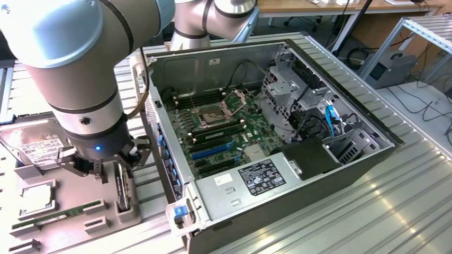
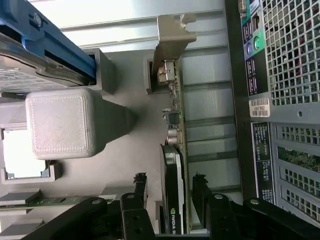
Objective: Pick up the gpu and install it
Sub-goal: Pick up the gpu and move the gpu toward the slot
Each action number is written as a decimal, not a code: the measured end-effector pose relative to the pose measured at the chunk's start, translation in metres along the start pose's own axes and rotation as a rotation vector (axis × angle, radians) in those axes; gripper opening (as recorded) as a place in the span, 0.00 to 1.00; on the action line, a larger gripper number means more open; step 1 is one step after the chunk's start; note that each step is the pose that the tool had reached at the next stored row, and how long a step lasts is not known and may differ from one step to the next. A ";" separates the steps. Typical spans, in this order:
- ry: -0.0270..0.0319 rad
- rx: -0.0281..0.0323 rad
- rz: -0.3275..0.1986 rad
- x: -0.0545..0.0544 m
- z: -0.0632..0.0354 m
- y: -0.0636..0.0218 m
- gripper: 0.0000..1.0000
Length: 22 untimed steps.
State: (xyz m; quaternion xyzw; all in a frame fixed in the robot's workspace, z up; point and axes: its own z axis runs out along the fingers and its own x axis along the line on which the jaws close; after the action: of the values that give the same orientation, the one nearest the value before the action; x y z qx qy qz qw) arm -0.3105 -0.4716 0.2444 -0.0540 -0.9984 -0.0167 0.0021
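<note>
gpu (image 2: 172,190) upright in grey tray (image 2: 135,150)

you have one arm (image 1: 78,69) with two jaws, and one gpu (image 2: 175,170). on the desk (image 1: 395,211) you can count one grey tray (image 1: 78,188), one hard drive (image 1: 29,142), one ram stick (image 1: 60,216) and one square chip (image 1: 37,197). there is one open computer case (image 1: 353,169), and in it one motherboard (image 1: 226,132), one power supply (image 1: 258,177) and one cpu socket (image 1: 211,114).
</note>
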 end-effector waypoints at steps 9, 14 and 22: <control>-0.0001 0.0013 0.000 0.000 0.0042 0.0006 0.49; -0.0002 0.0012 0.000 0.000 0.0042 0.0006 0.41; -0.0002 0.0013 0.000 -0.002 0.0042 0.0019 0.41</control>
State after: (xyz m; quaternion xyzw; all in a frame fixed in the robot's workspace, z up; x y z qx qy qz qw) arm -0.3087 -0.4698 0.2403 -0.0539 -0.9984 -0.0160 0.0020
